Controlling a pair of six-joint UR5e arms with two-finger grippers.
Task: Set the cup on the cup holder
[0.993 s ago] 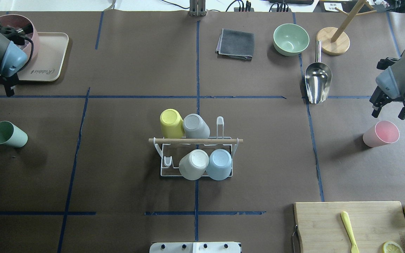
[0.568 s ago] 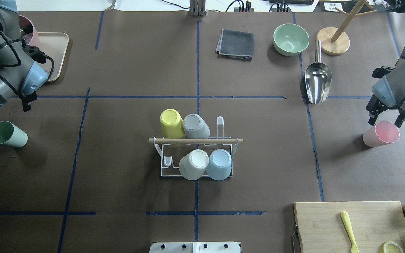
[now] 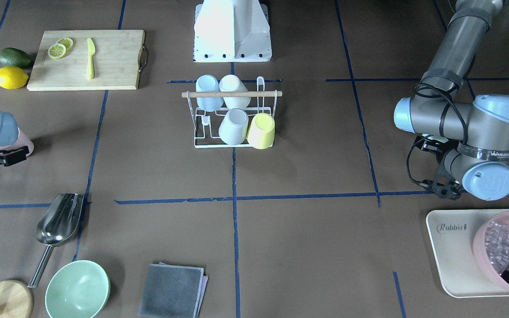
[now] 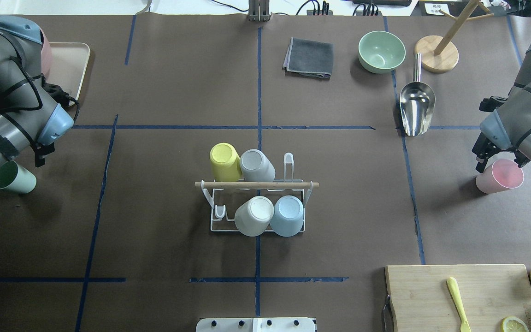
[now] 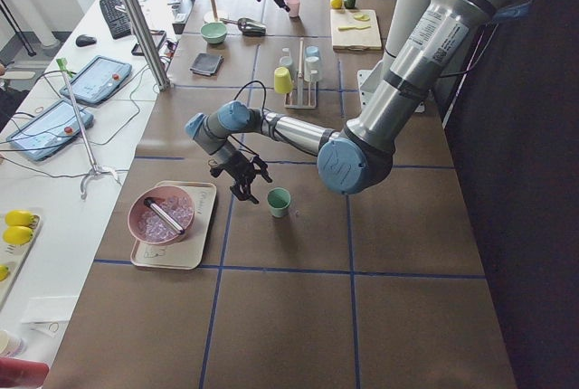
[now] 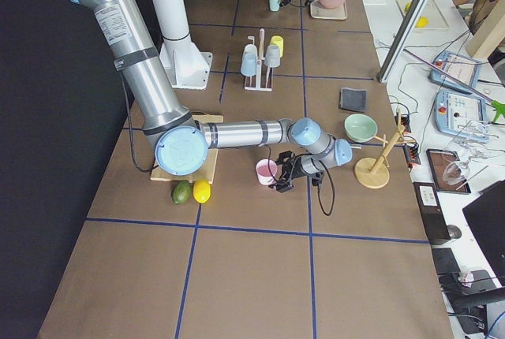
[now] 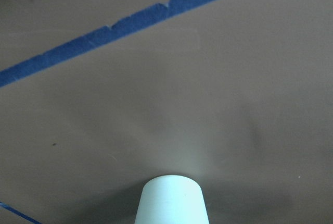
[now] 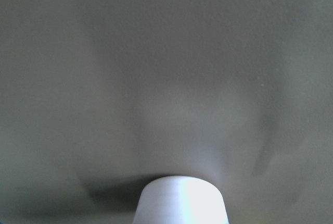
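Green cup (image 4: pixel 16 180) stands upright at the table's left end, pink cup (image 4: pixel 500 176) upright at the right end. Neither has moved in the last second. Cup holder (image 4: pixel 256 185) is mid-table, well apart from both. It carries four cups (image 4: pixel 254 216) and has two bare prongs (image 4: pixel 288 162) left, so there looks to be room for both.

Change: both arms have swung in and dropped. The left wrist has come off the tray (image 4: pixel 74 60) and now overhangs the green cup. Right gripper (image 4: pixel 498 159) has gone from well behind the pink cup to right at its far rim. Reads as two approaches running in parallel, no grasp yet.

Left gripper (image 5: pixel 242 178) is just beside the green cup on the operators' side, apart from it. Its fingers are apart. Right gripper has its fingers spread at the pink cup's far side; contact is unclear. Each wrist view has its cup bottom-centre, so alignment looks decent.

Likely next: lower over the cup wall, clamp, lift, invert onto a prong.
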